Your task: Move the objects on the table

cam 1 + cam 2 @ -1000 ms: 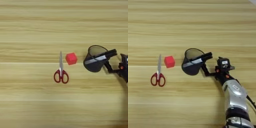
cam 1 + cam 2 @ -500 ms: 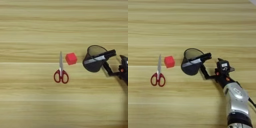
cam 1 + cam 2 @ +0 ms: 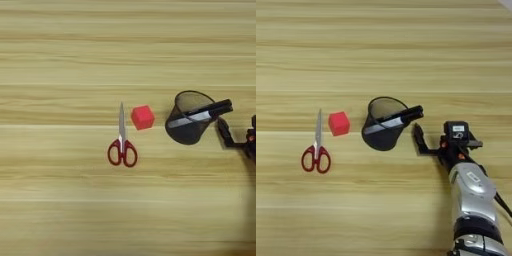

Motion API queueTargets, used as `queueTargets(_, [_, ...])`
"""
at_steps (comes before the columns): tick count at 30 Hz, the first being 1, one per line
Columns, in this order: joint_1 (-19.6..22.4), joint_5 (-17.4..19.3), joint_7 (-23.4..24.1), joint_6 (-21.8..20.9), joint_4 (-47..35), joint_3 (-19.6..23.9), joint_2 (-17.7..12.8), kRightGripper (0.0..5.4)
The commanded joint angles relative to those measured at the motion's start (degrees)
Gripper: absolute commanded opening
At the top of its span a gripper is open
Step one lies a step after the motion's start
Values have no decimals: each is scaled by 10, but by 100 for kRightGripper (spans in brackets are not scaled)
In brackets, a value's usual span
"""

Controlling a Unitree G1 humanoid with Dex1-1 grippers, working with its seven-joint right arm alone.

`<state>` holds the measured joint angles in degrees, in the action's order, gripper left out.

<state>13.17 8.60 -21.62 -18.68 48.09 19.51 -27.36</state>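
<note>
A black mesh pen cup stands right of the table's middle. A black-and-silver marker leans out over its right rim. Left of the cup lies a small red cube. Further left lie red-handled scissors, blades pointing away from me. My right gripper is just right of the cup, open and holding nothing. Its left finger stands a small gap off the cup's wall. In the left eye view the cup, cube, scissors and gripper show again.
The silver forearm comes up from the bottom right corner. The light wood table fills the view, with bare planks behind, to the left of and in front of the things.
The gripper has drawn back a little to the right, so its left finger no longer touches the cup. Cup, cube and scissors lie where they were.
</note>
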Motion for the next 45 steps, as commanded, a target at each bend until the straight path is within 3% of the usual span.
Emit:
queueTargets(1, [44,2,4,-15,-20,4,-32,538])
queueTargets(15, [17,-4,-11,-4,-100,-31,-1,538])
queueTargets(28, [4,-11,-11,10,-127,-58,18,538])
queueTargets(32, [-3,-12,20,25,-134,-43,14,538])
queueTargets(45, [-86,-27,103,97,-280,-10,19,538])
